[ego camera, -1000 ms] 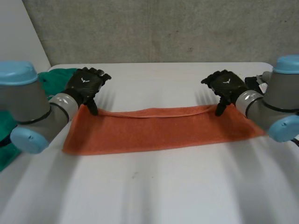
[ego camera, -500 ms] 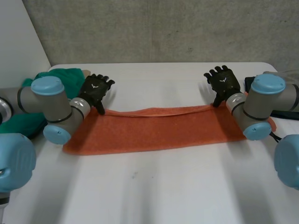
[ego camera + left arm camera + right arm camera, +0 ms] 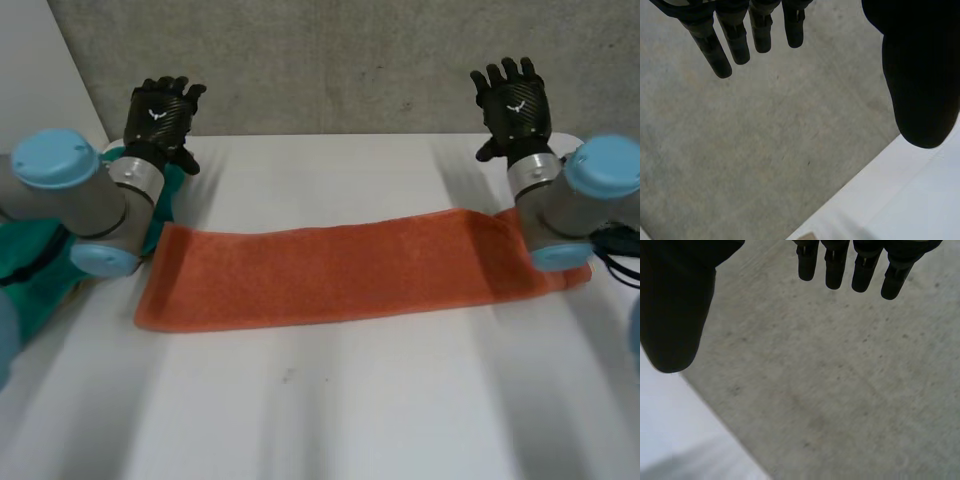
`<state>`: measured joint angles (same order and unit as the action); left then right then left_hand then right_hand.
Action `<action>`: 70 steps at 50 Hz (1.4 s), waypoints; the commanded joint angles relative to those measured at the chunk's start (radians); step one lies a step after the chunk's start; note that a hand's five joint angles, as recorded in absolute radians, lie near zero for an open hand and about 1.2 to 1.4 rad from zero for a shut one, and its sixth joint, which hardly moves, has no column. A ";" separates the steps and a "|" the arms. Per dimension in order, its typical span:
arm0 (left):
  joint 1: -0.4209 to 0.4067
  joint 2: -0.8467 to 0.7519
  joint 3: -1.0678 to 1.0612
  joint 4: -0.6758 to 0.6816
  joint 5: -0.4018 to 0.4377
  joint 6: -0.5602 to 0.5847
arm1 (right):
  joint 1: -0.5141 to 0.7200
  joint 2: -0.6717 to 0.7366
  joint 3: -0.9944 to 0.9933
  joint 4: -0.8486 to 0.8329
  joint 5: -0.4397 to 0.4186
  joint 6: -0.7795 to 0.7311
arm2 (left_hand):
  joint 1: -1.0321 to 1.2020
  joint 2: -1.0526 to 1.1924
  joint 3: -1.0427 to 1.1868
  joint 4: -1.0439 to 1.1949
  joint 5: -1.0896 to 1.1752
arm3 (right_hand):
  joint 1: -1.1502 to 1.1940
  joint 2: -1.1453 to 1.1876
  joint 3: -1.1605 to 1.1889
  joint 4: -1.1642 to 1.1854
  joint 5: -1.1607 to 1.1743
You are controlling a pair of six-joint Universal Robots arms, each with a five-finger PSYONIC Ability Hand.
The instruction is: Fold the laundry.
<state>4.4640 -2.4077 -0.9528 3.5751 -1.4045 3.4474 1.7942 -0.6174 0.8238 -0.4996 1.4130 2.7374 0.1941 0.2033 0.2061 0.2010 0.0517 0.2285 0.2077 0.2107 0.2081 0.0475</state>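
An orange towel (image 3: 330,275) lies folded into a long flat strip across the middle of the white table (image 3: 330,400). My left hand (image 3: 160,112) is raised above the table's far left, fingers straight and spread, holding nothing. My right hand (image 3: 512,100) is raised the same way above the far right, open and empty. In the left wrist view the left hand's fingers (image 3: 735,37) point at the grey wall. The right hand's fingers (image 3: 860,267) in the right wrist view do the same. Both hands are well clear of the towel.
A green cloth (image 3: 40,270) lies bunched at the table's left edge, partly under my left arm. A dark object (image 3: 615,240) sits at the right edge behind my right arm. A grey concrete wall (image 3: 330,60) stands behind the table.
Both hands have let go of the towel's far edge and risen up and back toward the wall. The towel now lies flat, folded lengthwise.
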 commanded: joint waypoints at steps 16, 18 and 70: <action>-0.040 0.466 -0.523 -0.513 0.188 -0.109 | -0.297 -0.410 0.576 0.641 -0.137 -0.284 | -0.020 -0.029 -0.032 -0.026 -0.052 | 0.081 0.102 0.099 0.101 0.087; -0.049 0.467 -0.538 -0.497 0.185 -0.111 | -0.308 -0.398 0.604 0.589 -0.140 -0.297 | -0.020 -0.029 -0.032 -0.026 -0.052 | 0.090 0.111 0.108 0.110 0.096; 0.055 0.703 -0.793 -0.297 0.137 -0.126 | 0.081 -0.449 0.606 0.021 -0.165 -0.459 | -0.020 -0.029 -0.032 -0.026 -0.052 | 1.168 1.189 1.186 1.188 1.174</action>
<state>4.4830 -1.7569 -1.7108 3.2792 -1.2733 3.3255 1.6033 -1.0712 1.4164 -0.3247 1.4485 2.2675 0.1941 0.2033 0.2061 0.2011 0.0519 1.1047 1.1700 1.1866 1.1949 0.9900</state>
